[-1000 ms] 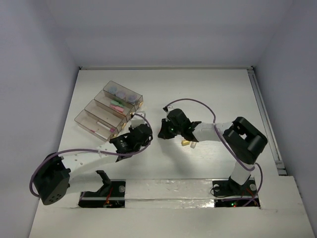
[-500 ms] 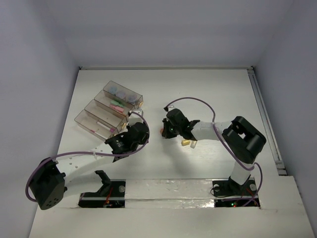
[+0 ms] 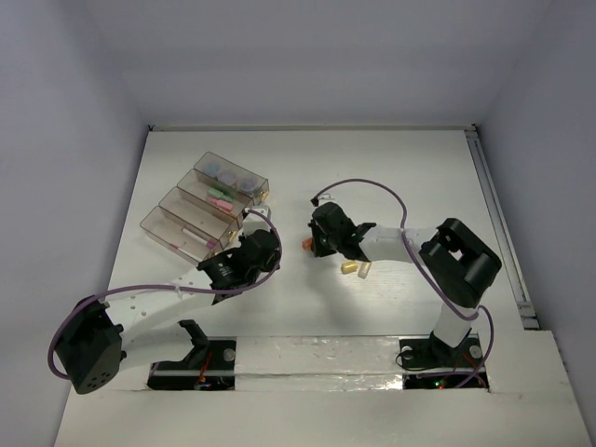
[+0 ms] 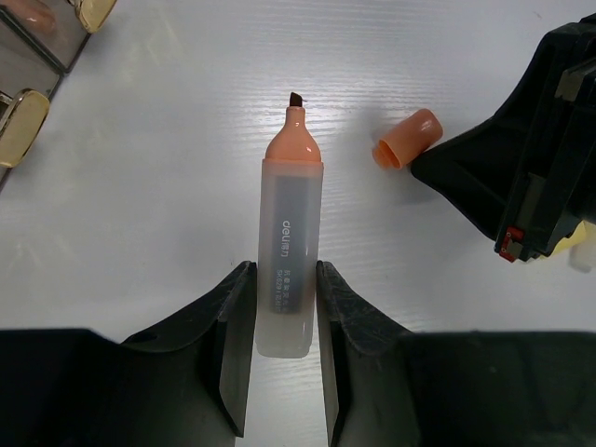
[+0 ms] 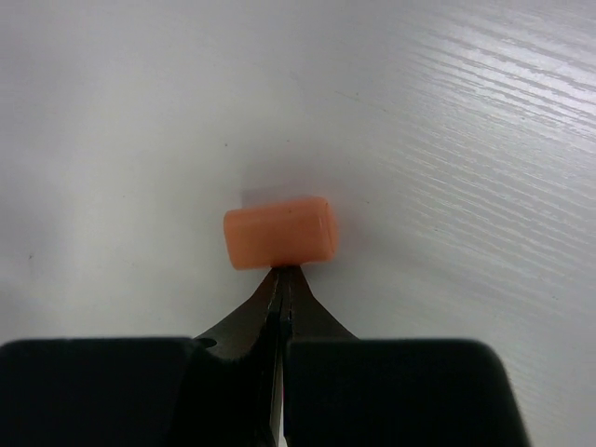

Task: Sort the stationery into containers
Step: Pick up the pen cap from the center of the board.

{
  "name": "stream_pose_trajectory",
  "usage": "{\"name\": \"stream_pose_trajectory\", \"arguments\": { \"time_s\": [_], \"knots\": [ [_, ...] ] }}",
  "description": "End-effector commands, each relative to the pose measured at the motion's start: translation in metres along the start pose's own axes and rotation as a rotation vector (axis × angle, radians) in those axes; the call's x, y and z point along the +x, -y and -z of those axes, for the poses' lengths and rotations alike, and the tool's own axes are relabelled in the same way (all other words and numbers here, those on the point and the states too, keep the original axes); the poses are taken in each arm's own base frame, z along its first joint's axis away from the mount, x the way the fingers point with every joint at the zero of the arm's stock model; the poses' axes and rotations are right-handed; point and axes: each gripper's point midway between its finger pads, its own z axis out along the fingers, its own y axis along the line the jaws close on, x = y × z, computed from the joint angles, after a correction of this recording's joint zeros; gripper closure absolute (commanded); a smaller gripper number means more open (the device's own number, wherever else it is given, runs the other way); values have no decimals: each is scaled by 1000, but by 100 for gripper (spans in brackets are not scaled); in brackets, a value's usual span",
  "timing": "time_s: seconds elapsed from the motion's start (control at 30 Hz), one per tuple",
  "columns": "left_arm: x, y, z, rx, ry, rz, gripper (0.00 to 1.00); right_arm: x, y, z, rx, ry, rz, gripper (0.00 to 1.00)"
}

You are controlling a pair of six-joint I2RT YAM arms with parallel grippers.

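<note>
My left gripper is shut on the clear barrel of an uncapped orange highlighter, its tip pointing away over the table. Its orange cap lies on the table just ahead to the right. My right gripper is shut with nothing between its jaws, and its tips touch the near side of that cap. In the top view the left gripper and right gripper face each other with the cap between them. The four containers stand at the left, holding discs, pink and green sticks and a pen.
A yellow stick and a small white piece lie on the table under the right forearm. The nearest container corner shows at the left wrist view's top left. The right gripper's black body fills that view's right side.
My left arm has barely moved and still holds the highlighter near the right gripper. My right gripper has shifted slightly, and the orange cap now shows at its tips.
</note>
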Motion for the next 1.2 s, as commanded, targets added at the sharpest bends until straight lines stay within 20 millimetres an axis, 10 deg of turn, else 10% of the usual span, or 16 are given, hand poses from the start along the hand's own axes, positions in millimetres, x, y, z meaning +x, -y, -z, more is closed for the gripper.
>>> {"name": "stream_pose_trajectory", "arguments": {
  "time_s": [0.0, 0.5, 0.93, 1.17],
  "knots": [
    [-11, 6, 2, 27, 33, 12, 98, -13, 8, 1, 52, 19, 25, 100],
    [-9, 9, 2, 50, 30, 22, 99, -40, -1, -1, 53, 71, 45, 97],
    [-17, 5, 7, 44, 56, 36, 99, -43, -13, 20, -21, 77, 17, 44],
    [-20, 3, 13, 46, 70, 47, 100, -41, -39, 19, -137, 38, -47, 39]
  ]
}}
